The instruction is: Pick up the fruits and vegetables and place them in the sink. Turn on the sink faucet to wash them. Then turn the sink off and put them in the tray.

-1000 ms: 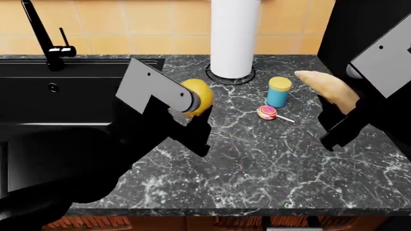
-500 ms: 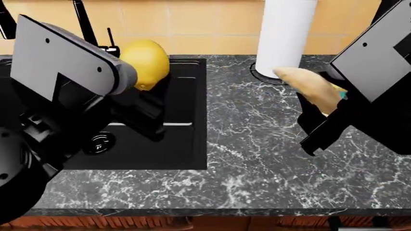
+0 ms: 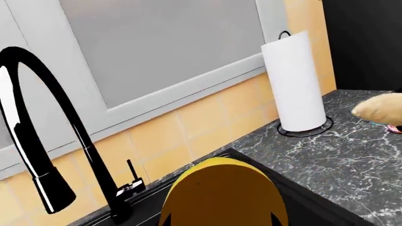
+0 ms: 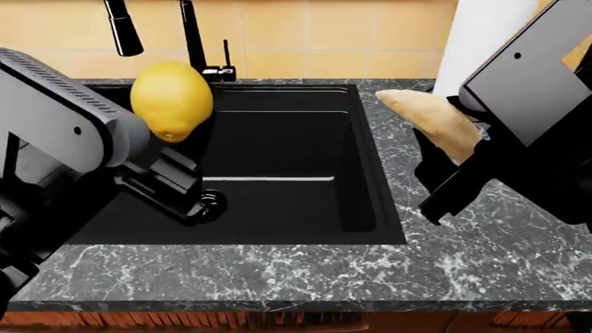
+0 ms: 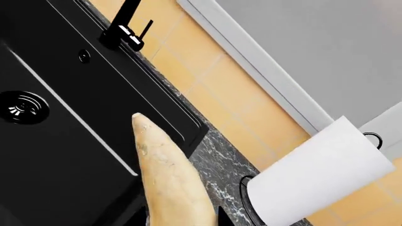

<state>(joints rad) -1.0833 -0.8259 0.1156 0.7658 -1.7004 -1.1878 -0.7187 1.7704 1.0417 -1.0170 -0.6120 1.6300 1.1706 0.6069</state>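
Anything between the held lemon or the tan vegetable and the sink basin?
Nothing visible. The lemon in the left gripper hangs over the open sink; the tan vegetable in the right gripper is above the counter beside it. The faucet stands behind.

We find no readable text, label, brand, number or sign in any of the three views. The faucet [image 3: 37, 141], the sink [image 4: 277, 159], the paper towel roll [image 3: 295, 84] and the counter [image 4: 444, 263] all show plain surfaces. A small pale patch on the faucet's lever base may be a marking, but it is too small for us to read.
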